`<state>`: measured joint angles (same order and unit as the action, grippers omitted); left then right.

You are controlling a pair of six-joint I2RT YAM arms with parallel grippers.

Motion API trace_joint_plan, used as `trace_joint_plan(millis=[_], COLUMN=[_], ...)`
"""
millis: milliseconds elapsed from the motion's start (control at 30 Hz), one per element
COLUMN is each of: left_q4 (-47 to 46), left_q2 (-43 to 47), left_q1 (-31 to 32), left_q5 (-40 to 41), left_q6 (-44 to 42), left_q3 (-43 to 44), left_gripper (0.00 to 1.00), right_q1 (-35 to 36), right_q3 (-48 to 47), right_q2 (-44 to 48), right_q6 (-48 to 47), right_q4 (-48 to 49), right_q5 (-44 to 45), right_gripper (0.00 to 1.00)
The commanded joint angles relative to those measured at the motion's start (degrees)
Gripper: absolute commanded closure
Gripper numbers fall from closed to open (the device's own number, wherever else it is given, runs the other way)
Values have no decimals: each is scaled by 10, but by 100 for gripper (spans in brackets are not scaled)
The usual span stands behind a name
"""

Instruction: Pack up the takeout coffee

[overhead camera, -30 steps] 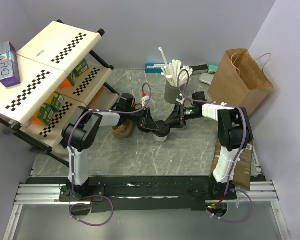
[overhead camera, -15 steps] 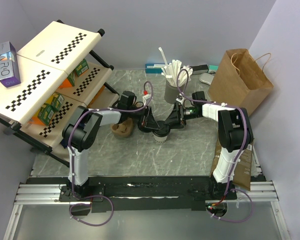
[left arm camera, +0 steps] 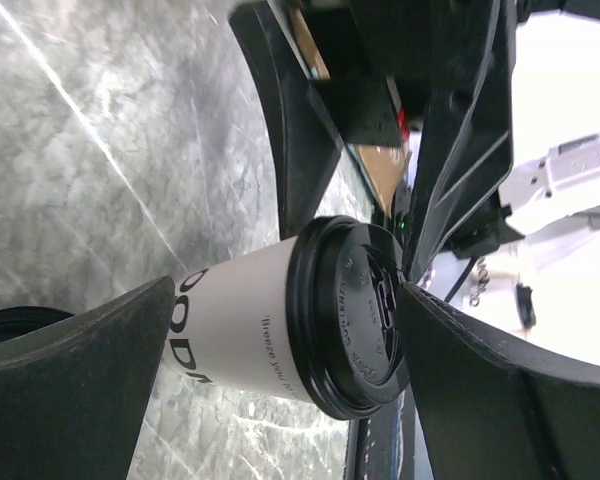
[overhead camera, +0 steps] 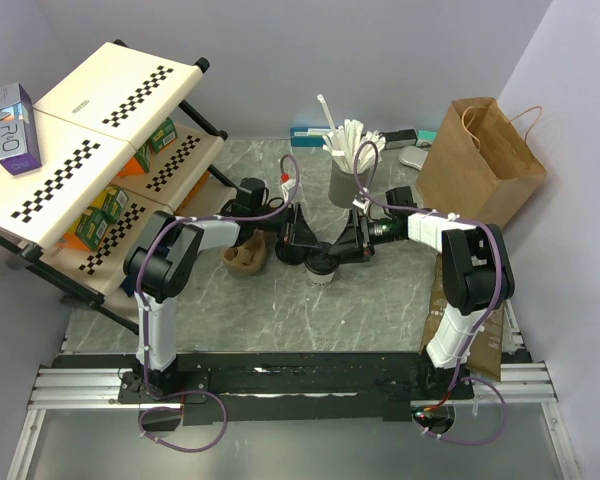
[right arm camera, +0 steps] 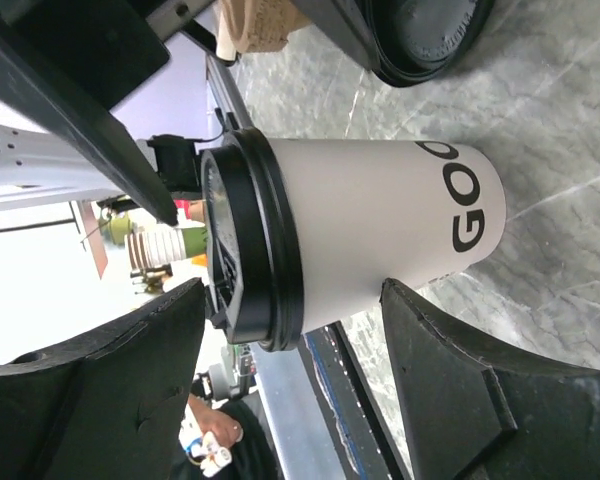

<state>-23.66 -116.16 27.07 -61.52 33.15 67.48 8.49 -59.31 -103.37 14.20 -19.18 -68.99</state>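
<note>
The left tool stands wide open, one finger on each side of the cup, not gripping it. The one white cup stands upright on the desk between the two tools, with its one black lid on. The right tool is spread too, flanking the cup. From above, both tools hide only a little of the cup. Its print is cut off.

Large black letters are printed on the white paper cup, read as "GOO" from the right wrist and "OOD" from the left. Small print beside them can be read only in part. Lettering on the purple box possibly reads "ARO".
</note>
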Motion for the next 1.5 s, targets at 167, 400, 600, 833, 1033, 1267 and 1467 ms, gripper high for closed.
trace_joint_plan(millis=[167, 400, 600, 833, 1033, 1267, 1467], left_q4=[-83, 15, 62, 124, 37, 32, 73], left_q2=[-29, -45, -57, -58, -8, 23, 60], left_q1=[-18, -18, -18, -13, -13, -28, -35], left_q5=[32, 89, 142, 166, 58, -16, -32], left_q6=[92, 43, 27, -32, -33, -2, -17], left_q3=[-28, -24, -43, -10, 31, 44, -24], left_gripper=[5, 7, 9, 10, 1, 1, 1], right_q1=[3, 4, 4, 4, 3, 3, 4], right_q3=[-2, 19, 12, -5, -5, -10, -18], right_q2=[-6, -19, -39, -51, -26, -11, -10], right_q6=[-46, -36, -43, -46, -37, -25, -25], right_q4=[-44, -34, -56, -61, -26, -17, -22], right_q5=[29, 81, 149, 128, 72, 29, 29], right_gripper=[28, 37, 40, 41, 38, 37, 37])
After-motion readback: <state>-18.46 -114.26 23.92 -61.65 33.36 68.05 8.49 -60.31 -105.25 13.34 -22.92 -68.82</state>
